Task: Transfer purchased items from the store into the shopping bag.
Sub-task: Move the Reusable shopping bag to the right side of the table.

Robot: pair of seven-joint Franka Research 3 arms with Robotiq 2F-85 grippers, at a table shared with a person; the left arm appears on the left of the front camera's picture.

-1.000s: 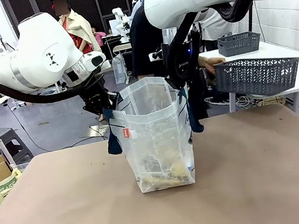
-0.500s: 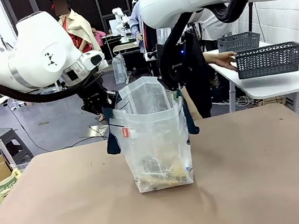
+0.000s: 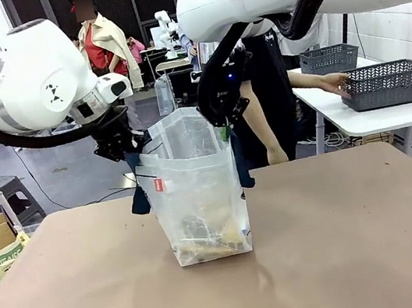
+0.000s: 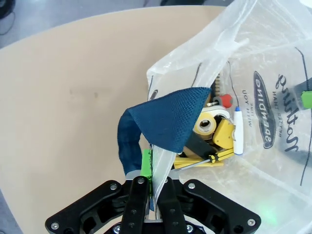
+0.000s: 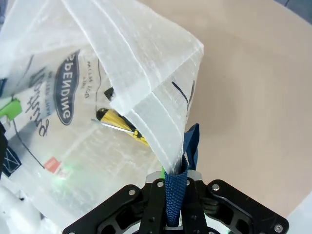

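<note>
Left pincer [image 4: 155,170] and right pincer [image 5: 174,178] clenched on shopping bag [image 3: 194,179] top, items [image 4: 214,129] below inside; transfer looks done.

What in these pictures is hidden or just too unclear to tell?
- Front view: the goods low in the shopping bag, smeared by its cloudy plastic.
- Front view: inside the grey basket, hidden by its mesh walls.
- Right wrist view: most goods, behind the bag's folded rim.

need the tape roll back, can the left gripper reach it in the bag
Probably not: the left gripper is shut on the shopping bag's rim beside the navy strap, leaving no free jaws.
</note>
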